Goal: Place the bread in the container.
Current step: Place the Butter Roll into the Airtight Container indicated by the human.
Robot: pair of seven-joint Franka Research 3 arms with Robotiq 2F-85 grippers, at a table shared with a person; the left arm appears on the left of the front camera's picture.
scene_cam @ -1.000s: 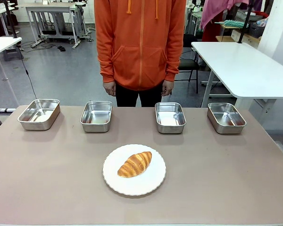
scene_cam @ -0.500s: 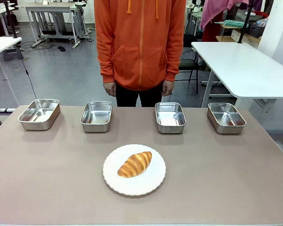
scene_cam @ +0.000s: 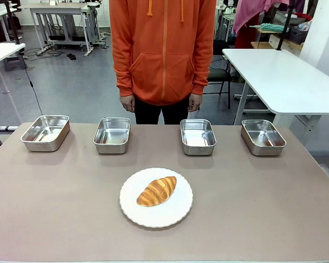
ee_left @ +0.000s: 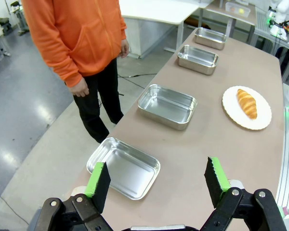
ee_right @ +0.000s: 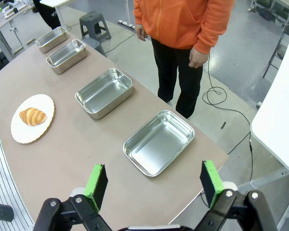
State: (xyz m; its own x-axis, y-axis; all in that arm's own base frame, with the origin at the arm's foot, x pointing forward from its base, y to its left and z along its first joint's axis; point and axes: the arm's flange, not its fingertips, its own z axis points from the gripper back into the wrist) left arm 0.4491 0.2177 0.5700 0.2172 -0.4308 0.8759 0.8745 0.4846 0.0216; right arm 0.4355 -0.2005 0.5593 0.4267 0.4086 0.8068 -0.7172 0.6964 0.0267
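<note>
Bread [scene_cam: 157, 190]: you find it lying aslant on the white plate [scene_cam: 178, 216], with nothing touching it.
Plate: near the middle of the table [scene_cam: 274, 208], on your side of the tray row.
Trays: four alike stand in a row along the far edge, all empty: left outer tray [scene_cam: 45, 132], left inner tray [scene_cam: 112, 135], right inner tray [scene_cam: 198, 137], right outer tray [scene_cam: 263, 137].
Left gripper [ee_left: 156, 173]: your jaws stand wide, holding nothing, high up and back from the left outer tray.
Right gripper [ee_right: 153, 173]: wide as well, empty, high up and back from the right outer tray.
Person [scene_cam: 163, 55]: stands behind the row in an orange hoodie, hands hanging down.
</note>
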